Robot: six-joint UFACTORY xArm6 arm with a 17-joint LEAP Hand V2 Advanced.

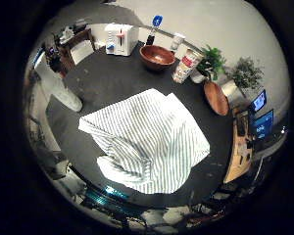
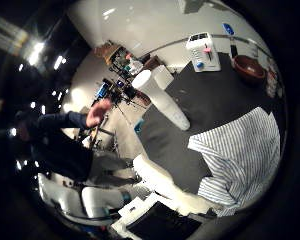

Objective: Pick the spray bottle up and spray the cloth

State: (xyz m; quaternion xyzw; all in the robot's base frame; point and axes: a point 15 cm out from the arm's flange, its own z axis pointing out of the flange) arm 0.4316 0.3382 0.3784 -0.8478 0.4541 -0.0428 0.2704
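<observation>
1. One brown bowl (image 1: 157, 56) at the far edge of the table (image 1: 112, 81), nothing visible inside; a second, oval wooden dish (image 1: 216, 97) near the potted plants (image 1: 229, 71).
2. Printed canister (image 1: 187, 65) stands upright just beside the bowl.
3. Striped cloth (image 1: 147, 139) lies rumpled mid-table, close under the palm.
4. White spray bottle (image 2: 162, 100) stands at the table edge, apart from the cloth.
5. White toaster-like box (image 1: 121, 39) at the far edge.
6. Hand (image 2: 155, 200): white parts show in the thumb-side view only; finger state cannot tell.

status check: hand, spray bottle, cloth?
Hand high over the table, holding nothing seen. Striped cloth rumpled mid-table, uncovered. White spray bottle upright beside it, untouched. Nothing between them.
</observation>
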